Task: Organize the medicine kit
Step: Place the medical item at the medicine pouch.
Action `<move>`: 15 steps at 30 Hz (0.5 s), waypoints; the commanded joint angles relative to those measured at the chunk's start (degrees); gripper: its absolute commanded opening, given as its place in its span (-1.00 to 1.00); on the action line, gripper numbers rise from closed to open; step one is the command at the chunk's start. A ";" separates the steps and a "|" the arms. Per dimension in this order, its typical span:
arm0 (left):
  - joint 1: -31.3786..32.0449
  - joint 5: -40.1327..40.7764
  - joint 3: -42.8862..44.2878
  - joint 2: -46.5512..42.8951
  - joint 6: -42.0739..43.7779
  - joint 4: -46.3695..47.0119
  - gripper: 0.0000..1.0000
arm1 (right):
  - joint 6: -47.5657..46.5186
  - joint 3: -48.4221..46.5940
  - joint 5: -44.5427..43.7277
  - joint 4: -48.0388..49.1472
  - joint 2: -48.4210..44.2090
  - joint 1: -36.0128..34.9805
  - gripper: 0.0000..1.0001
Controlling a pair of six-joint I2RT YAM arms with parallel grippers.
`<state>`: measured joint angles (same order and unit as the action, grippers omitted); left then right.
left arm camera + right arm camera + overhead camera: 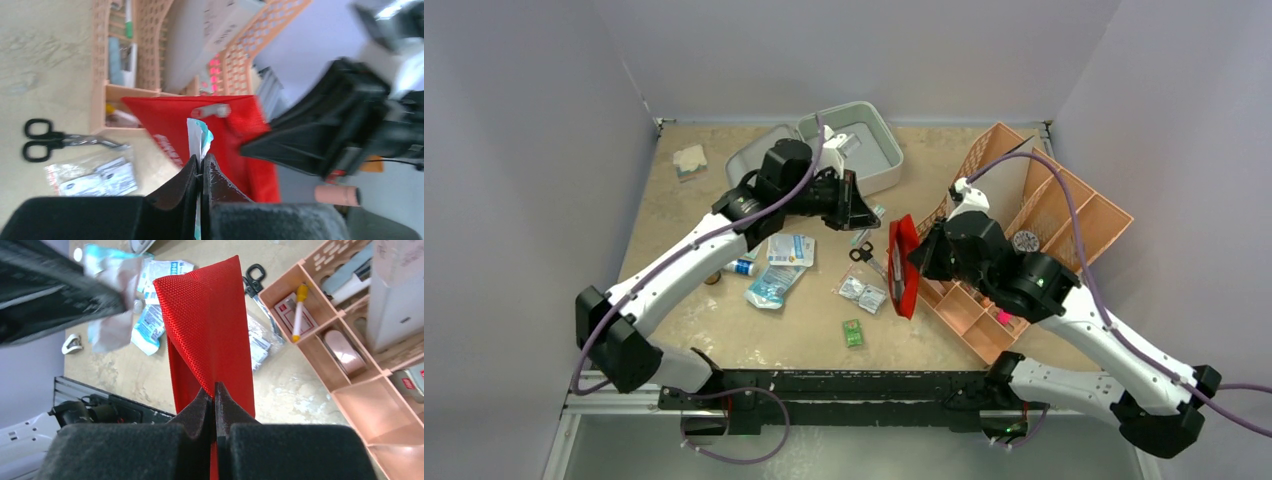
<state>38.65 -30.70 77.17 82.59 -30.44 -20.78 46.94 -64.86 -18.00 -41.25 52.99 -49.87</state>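
Note:
A pale grey clamshell case lies open at the back of the table with its lid (752, 160) to the left. My left gripper (865, 214) is just in front of it, shut on a thin white and teal packet (199, 136). My right gripper (921, 262) is shut on the edge of the medicine kit, a red fabric pouch (904, 268), and holds it upright above the table. In the left wrist view the packet's tip is right in front of the pouch (170, 117). The right wrist view shows the pouch (210, 320) and the packet (112, 270) at upper left.
An orange compartmented tray (1114, 215) with small items stands at the right. Black scissors (863, 255), clear bags (862, 292), blue-white packets (789, 250), a small bottle (742, 267), a green sachet (853, 332) and a white pad (690, 160) lie on the table.

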 commanded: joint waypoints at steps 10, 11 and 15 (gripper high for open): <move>0.23 -6.30 -9.02 -3.15 -26.41 18.11 -1.00 | 6.14 -0.35 -0.87 11.14 5.01 -0.14 -1.00; 0.46 -5.55 -9.54 -3.30 -27.56 18.66 -1.00 | 6.49 -0.23 -1.28 11.42 5.08 -0.12 -1.00; 1.15 -2.58 -13.59 -4.64 -33.34 24.38 -1.00 | 7.81 0.51 -2.44 12.58 5.50 -0.11 -1.00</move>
<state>38.87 -36.05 66.63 79.70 -55.66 -4.99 52.05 -64.55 -17.41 -32.36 58.57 -49.87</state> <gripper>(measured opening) 0.007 0.008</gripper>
